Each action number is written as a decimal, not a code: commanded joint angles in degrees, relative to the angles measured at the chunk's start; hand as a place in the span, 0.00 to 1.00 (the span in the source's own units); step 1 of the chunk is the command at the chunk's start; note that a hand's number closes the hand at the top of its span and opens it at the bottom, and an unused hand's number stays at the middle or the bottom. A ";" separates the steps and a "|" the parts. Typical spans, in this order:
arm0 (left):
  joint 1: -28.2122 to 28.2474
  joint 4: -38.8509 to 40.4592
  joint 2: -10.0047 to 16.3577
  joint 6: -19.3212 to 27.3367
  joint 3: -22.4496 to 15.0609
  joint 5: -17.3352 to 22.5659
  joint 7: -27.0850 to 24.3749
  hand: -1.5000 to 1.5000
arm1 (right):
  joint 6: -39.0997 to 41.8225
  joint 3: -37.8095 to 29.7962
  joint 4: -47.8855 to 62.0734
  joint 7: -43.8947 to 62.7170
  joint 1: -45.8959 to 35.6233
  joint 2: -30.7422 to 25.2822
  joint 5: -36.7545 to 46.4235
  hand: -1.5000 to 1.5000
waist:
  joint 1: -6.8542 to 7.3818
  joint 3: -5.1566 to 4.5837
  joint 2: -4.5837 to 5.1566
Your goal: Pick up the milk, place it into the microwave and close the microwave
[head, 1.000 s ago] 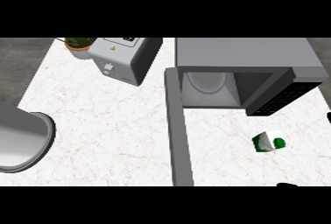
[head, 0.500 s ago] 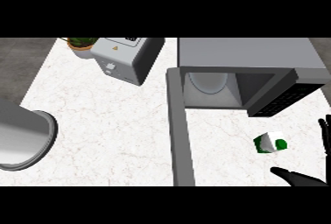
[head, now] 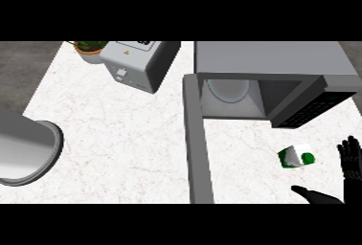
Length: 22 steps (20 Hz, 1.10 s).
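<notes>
The small milk carton [head: 297, 156] sits on the bench [head: 120, 129] just in front of the open microwave [head: 272, 62], and the right robot hand [head: 349, 165], spread wide beside it and holding nothing, could tip it over if it closes off-centre.

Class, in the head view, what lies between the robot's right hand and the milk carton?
Only bare white counter. The head view shows the right hand open beside the milk carton, not touching it.
</notes>
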 commanded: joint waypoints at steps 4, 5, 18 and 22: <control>3.92 -8.33 -2.80 -1.91 -0.55 7.90 0.48 0.00 | -2.03 -1.06 17.94 -10.22 -6.06 -1.44 3.57 0.00 | 0.33 0.03 0.07; 5.07 -5.83 -1.82 -4.23 2.43 9.51 -1.77 0.00 | -1.18 -2.82 21.59 -11.90 -6.87 -4.12 3.37 0.00 | 0.58 0.02 0.03; 3.70 -5.01 0.74 -3.28 5.18 13.52 -0.27 0.00 | -2.24 -5.06 50.52 -29.66 -18.36 -7.05 5.30 0.00 | -0.20 0.09 0.30; 6.13 -4.96 -0.70 -5.83 5.07 13.55 -1.59 0.00 | 0.82 -6.11 56.96 -33.79 -22.05 -8.33 4.22 0.00 | 0.26 0.12 0.28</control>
